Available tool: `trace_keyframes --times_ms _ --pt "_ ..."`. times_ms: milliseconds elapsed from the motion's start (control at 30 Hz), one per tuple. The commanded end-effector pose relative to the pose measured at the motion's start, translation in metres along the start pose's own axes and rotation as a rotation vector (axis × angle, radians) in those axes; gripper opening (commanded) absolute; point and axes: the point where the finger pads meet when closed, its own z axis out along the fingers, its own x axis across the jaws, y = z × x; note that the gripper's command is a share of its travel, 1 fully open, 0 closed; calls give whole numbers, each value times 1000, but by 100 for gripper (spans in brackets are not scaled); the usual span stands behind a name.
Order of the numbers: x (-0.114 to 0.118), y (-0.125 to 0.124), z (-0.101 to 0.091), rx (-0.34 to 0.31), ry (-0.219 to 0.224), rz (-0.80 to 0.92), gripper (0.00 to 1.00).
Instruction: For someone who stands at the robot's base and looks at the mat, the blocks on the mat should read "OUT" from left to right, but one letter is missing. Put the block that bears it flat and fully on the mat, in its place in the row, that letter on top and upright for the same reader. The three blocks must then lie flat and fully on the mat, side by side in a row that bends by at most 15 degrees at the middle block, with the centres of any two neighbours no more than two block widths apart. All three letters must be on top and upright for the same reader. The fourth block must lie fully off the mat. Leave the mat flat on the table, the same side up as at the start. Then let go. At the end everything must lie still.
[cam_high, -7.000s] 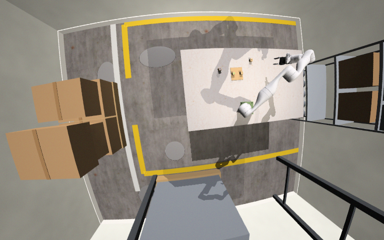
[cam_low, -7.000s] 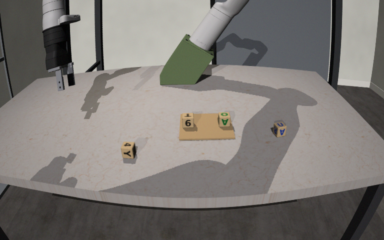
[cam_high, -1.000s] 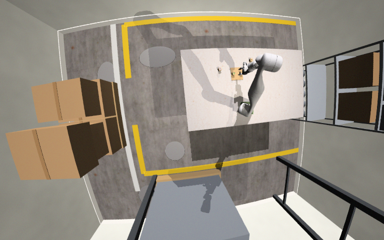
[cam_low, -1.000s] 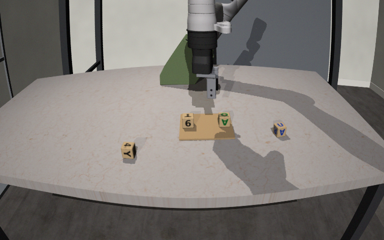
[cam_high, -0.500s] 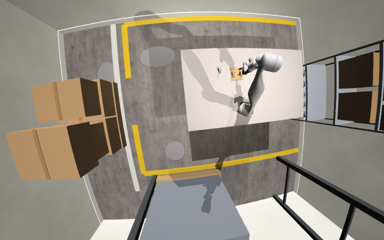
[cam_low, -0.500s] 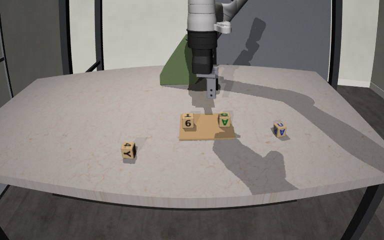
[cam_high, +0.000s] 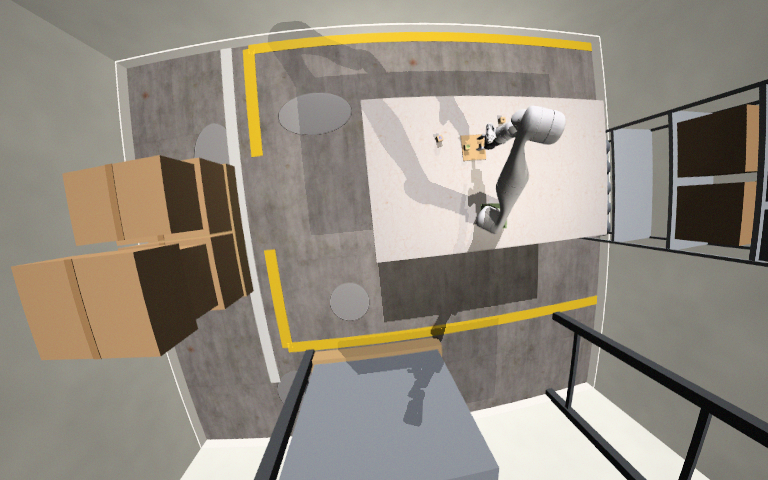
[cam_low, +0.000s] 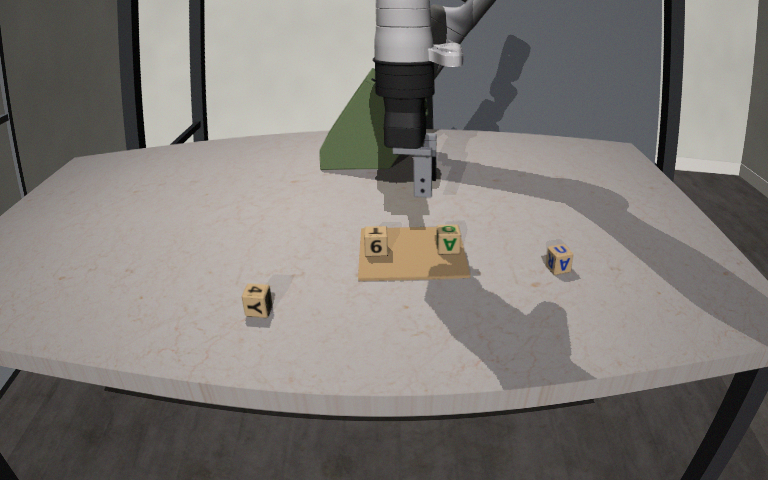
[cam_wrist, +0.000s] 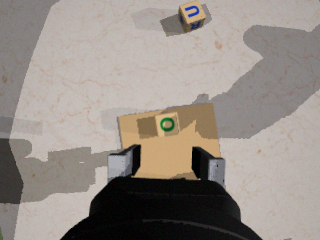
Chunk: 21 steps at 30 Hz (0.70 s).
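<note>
On a flat tan mat (cam_low: 413, 266), an O-topped block (cam_low: 448, 238) and a T-topped block (cam_low: 375, 241) are set apart. The U-topped block (cam_low: 559, 258) and a 4-topped block (cam_low: 256, 300) are seen off it.
</note>
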Motion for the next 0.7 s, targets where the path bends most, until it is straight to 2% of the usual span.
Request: trace_keyframes --times_ms 0,133,267,333,400,667 --pt "1 0 -1 -1 2 0 100" --pt "3 7 -1 0 2 0 100" --pt "17 73 -1 1 3 0 100" --pt "17 73 -1 1 3 0 100" --pt "19 93 0 0 2 0 100" --pt "19 94 0 0 2 0 100"
